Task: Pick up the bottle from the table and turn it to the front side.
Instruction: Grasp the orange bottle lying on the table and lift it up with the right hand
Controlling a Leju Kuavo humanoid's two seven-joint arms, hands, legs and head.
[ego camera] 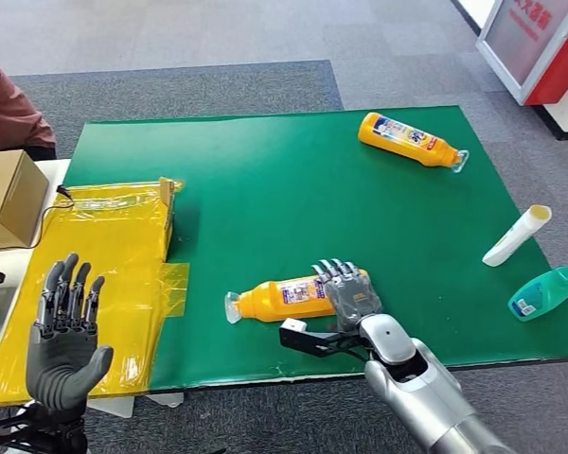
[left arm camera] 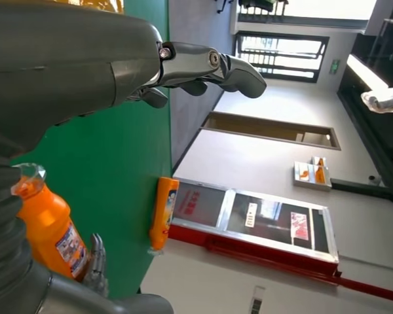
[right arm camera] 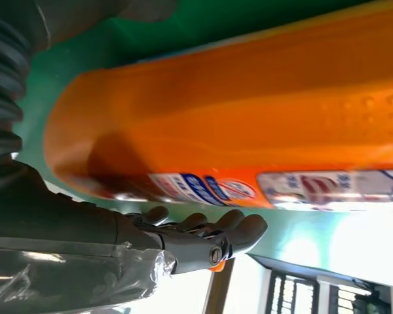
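Observation:
An orange bottle (ego camera: 288, 298) with a clear cap lies on its side near the front edge of the green mat (ego camera: 303, 189), cap pointing left. My right hand (ego camera: 349, 295) sits at its base end, fingers laid over the top and thumb on the bottle's near side. In the right wrist view the bottle (right arm camera: 243, 118) lies between the thumb and the straight fingers (right arm camera: 209, 235), which run along its labelled side without closing. My left hand (ego camera: 66, 331) is raised over the yellow sheet, fingers spread, holding nothing. The left wrist view shows the same bottle (left arm camera: 51, 229).
A second orange bottle (ego camera: 408, 139) lies at the mat's far right. A white tube (ego camera: 517, 235) and a teal bottle (ego camera: 545, 292) lie at the right edge. Yellow plastic sheeting (ego camera: 102, 274) and a cardboard box (ego camera: 9, 194) are on the left. A person's sleeve (ego camera: 6, 104) is at far left.

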